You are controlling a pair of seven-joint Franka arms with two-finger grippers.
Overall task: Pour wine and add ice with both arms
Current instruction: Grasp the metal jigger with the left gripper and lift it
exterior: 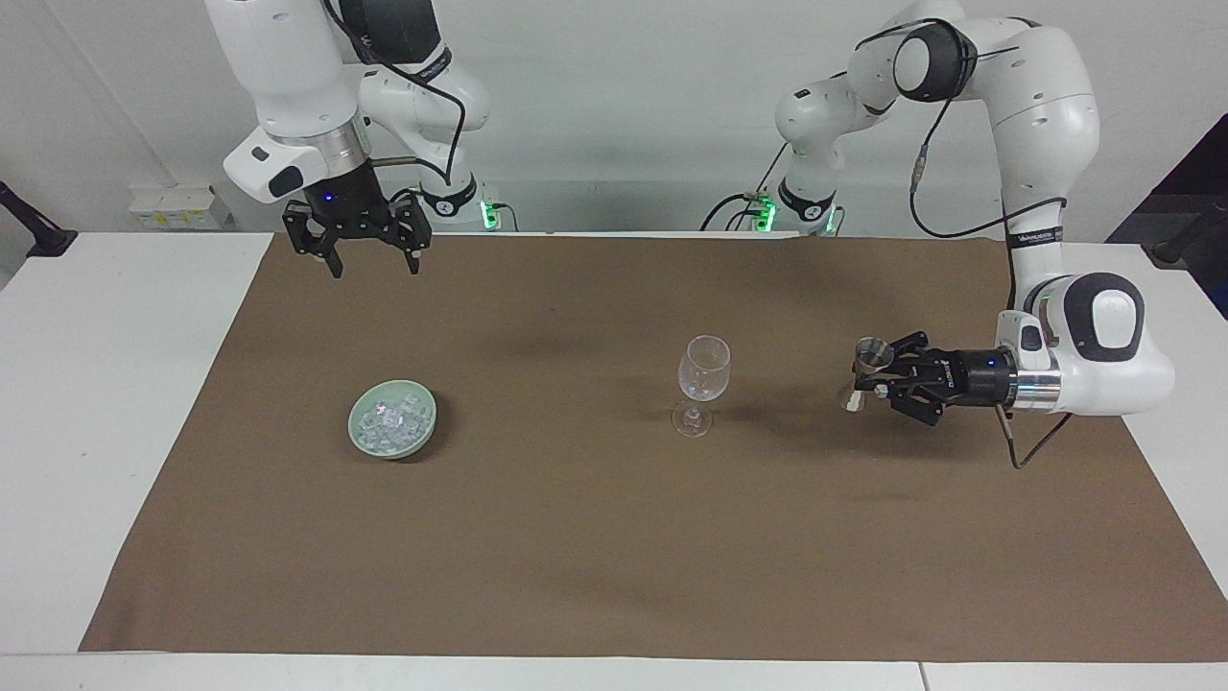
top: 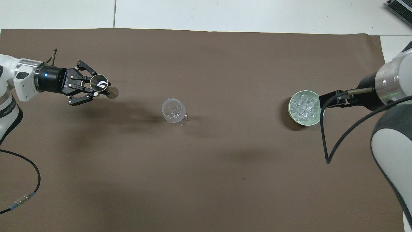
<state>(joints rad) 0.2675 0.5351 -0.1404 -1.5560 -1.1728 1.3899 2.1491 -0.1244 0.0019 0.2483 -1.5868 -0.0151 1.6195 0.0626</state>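
My left gripper (exterior: pixel 878 379) is shut on a small metal jigger (exterior: pixel 870 355) and holds it upright in the air over the mat, toward the left arm's end of the table from the glass. It also shows in the overhead view (top: pixel 93 86), with the jigger (top: pixel 100 84). A clear stemmed wine glass (exterior: pixel 703 376) (top: pixel 174 111) stands upright mid-mat. The ice (exterior: pixel 388 418) (top: pixel 304 105) lies in a pale green bowl (exterior: pixel 425 429) (top: pixel 313 121). My right gripper (exterior: pixel 369 251) (top: pixel 332 100) hangs open, high over the mat by the bowl, and waits.
A brown mat (exterior: pixel 614 547) covers most of the white table (exterior: pixel 106 403). The left arm's black cable (top: pixel 29 167) trails over the mat near its base. Bare mat lies between the glass and the bowl.
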